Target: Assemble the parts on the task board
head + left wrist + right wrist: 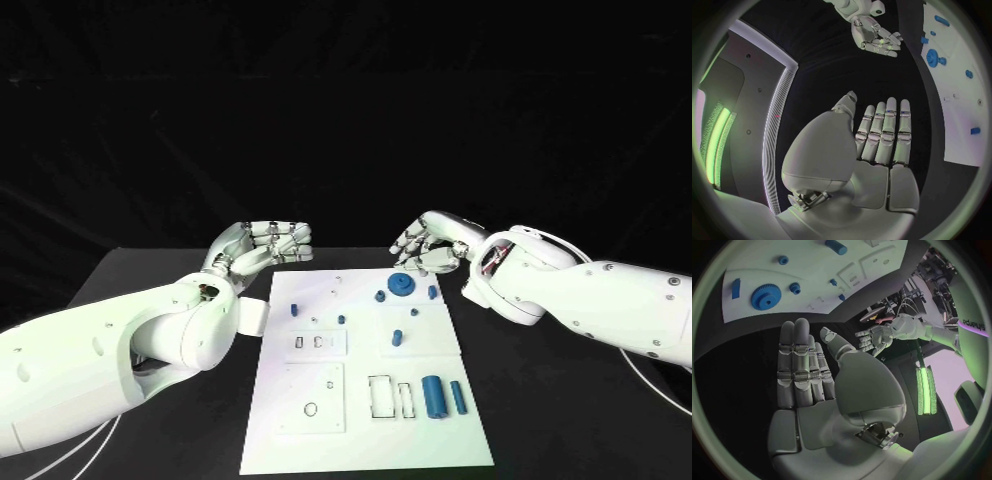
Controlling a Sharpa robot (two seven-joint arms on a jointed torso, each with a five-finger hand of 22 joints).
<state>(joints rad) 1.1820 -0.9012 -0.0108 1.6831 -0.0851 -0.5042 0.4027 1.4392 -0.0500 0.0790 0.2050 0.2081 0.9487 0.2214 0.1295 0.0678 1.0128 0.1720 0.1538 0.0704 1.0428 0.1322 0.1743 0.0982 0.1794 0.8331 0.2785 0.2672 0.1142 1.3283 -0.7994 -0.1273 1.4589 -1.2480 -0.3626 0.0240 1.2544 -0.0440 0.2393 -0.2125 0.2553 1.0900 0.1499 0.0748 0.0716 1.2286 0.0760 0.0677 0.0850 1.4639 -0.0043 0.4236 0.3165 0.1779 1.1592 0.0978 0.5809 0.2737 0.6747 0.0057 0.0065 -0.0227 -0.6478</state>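
The left hand [264, 243] is held above the black table [144, 270], just beside the far left corner of the task board [368, 440]. Nothing is held in it; in the wrist view its fingers [887, 131] are stretched out straight and close together, so it is judged released.

The board lies in the middle w/ the parts on it: small pegs [293, 309], a big blue gear [402, 286] near the far edge, two cylinders [434, 399] near the right edge, approx. ready to be picked.

The right hand [428, 245] hangs over the far edge near the gear, also w/o anything, fingers flat in its wrist view. Free room is seen on both sides of the board.
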